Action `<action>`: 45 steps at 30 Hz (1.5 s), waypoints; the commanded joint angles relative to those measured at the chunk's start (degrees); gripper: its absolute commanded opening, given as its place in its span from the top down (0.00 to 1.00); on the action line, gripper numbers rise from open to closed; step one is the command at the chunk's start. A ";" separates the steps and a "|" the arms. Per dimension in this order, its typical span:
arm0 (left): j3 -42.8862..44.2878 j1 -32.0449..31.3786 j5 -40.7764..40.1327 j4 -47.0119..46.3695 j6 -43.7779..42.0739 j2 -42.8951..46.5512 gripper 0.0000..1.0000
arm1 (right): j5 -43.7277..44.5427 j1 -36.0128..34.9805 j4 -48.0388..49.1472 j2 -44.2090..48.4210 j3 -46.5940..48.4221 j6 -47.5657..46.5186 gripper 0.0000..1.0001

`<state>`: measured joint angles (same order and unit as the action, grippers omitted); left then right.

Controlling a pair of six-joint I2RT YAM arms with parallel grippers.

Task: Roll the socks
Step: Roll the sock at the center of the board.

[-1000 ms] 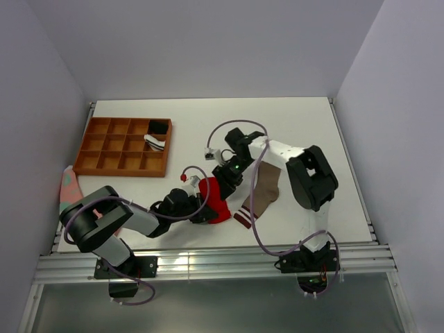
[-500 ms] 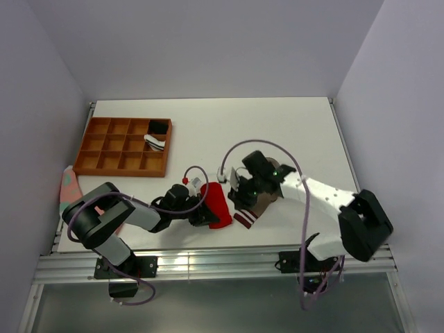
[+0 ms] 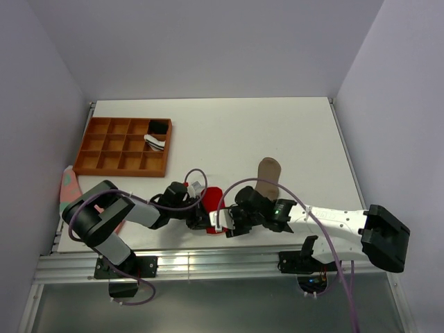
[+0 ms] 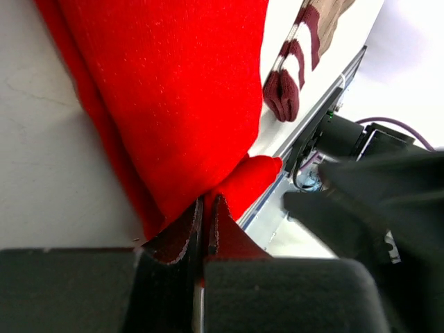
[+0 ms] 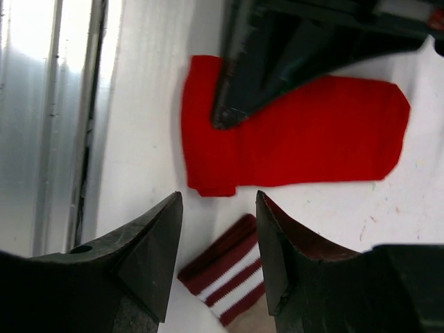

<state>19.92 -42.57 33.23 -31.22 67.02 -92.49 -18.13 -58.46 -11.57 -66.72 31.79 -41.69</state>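
Top external: the red sock (image 3: 212,197) lies at 6 o'clock on the tabletop (image 3: 291,132), close to the near edge. It sits between the left gripper (image 3: 199,216) and the right gripper (image 3: 229,223), which are just beside each other. The tan sock (image 3: 267,173) runs from 3 o'clock toward 5 o'clock, its lower end hidden under the right arm. At 10 o'clock sits a wooden tray (image 3: 118,171). Its far-right corner compartment holds a black item (image 3: 159,126), and the compartment just nearer holds a white-and-black item (image 3: 154,142). The other compartments look bare.

Left wrist: the left gripper's (image 4: 206,208) jaws are pressed together on a thin fold at the edge of the red sock (image 4: 173,90). The striped cuff (image 4: 291,76) of the tan sock lies at 1 o'clock, near the red sock but apart from it.

Right wrist: the right gripper's (image 5: 216,208) jaws are about half open and hold nothing, poised over the end of the red sock (image 5: 312,132), with the striped cuff (image 5: 222,277) at 6 o'clock.

Judging the risks: the pinch is shallow, so the fabric could slip free once rolling begins. With the grippers this close, a descent by the right one could strike the left fingers. A pull toward 6 o'clock could drag the sock over the edge.
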 commanded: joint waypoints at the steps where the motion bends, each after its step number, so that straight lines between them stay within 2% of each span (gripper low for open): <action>1: -1.82 0.20 -3.00 14.88 -4.09 -2.35 1.00 | 4.67 -4.29 5.95 0.19 -1.64 -1.55 0.46; 13: -2.17 0.82 -1.59 13.12 -4.27 -3.05 1.00 | 8.46 -10.18 7.09 -5.00 -0.77 -1.55 0.50; 28: -1.47 1.35 0.07 12.42 -5.68 -4.19 1.00 | 13.65 -12.47 8.32 -12.56 2.31 -0.67 0.53; 32: -1.82 1.43 1.30 9.78 -4.28 -4.81 1.00 | 12.34 -12.38 5.78 -14.75 4.76 -0.32 0.59; 33: -1.99 1.52 1.31 9.17 -4.01 -4.72 0.99 | 11.63 -12.47 3.95 -15.71 5.99 -0.23 0.64; 38: -2.96 1.52 0.52 6.09 -2.08 -2.26 0.86 | 6.80 -10.89 -1.60 -16.25 8.90 0.74 0.78; 41: -3.40 1.78 -1.59 5.47 -1.63 0.90 0.79 | 2.76 -8.18 -6.95 -17.21 11.71 0.82 0.80; 43: -3.22 1.87 -4.56 6.26 -1.81 3.79 0.67 | -1.79 -6.42 -11.61 -18.27 14.43 0.73 0.81; 45: -2.61 2.22 -6.59 7.23 -2.16 6.25 0.66 | -4.36 -3.17 -15.38 -19.49 16.63 0.56 0.81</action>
<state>18.02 -40.73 35.35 -29.47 66.87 -89.01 -15.07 -64.95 -18.83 -85.21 44.47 -41.65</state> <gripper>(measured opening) 0.325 0.247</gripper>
